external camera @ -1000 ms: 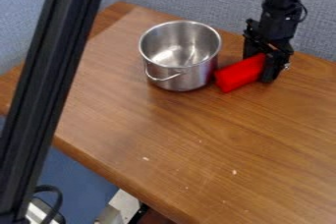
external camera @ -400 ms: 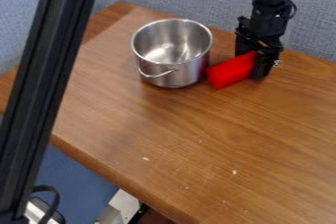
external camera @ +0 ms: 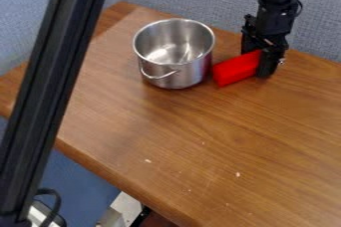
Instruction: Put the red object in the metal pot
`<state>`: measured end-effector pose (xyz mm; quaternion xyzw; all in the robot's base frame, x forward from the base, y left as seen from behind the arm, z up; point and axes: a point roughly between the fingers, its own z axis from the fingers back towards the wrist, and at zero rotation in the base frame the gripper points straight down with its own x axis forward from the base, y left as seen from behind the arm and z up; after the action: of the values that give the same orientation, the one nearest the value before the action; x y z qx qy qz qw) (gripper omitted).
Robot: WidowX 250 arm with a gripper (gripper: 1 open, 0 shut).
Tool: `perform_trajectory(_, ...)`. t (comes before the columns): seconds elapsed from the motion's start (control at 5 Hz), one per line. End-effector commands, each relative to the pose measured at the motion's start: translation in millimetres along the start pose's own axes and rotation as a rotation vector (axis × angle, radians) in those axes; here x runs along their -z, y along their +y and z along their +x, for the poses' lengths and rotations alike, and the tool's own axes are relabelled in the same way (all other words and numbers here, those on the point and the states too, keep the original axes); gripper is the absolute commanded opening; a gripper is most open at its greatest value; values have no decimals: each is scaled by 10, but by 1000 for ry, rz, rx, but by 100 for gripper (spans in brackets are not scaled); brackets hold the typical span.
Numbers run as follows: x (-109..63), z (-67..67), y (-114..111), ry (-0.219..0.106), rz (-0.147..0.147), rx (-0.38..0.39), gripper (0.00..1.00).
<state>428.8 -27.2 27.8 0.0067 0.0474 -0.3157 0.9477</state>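
Note:
The red object [external camera: 233, 72], a matte red block, lies on the wooden table just right of the metal pot [external camera: 170, 70]. Its left end almost touches the pot's side. The black gripper [external camera: 264, 66] points straight down at the block's right end, its fingers shut on that end. The block rests low, at table level. The pot is shiny steel and stands upright. Its inside looks empty, and a loop handle faces the front.
A thick black pole [external camera: 60, 102] crosses the foreground at the left and hides part of the table [external camera: 173, 141]. The table's front edge runs diagonally at the lower left. A grey-blue wall stands behind the table.
The pot, block and gripper all sit slightly further left in the picture than a second ago. Their places relative to one another are unchanged.

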Motion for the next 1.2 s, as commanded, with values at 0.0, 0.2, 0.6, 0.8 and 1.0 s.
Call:
perform_trajectory(0.0,-243,166,6,-56,37,27,0)
perform_trajectory(0.2,-253,227,42,-58,33,-21,0)
perform_trajectory(0.6,-367,156,42,-63,30,-33,0)
perform_trajectory(0.8,-476,93,43,-67,30,6,0)
perform_trajectory(1.0,-488,51,-21,-69,28,-10,0)
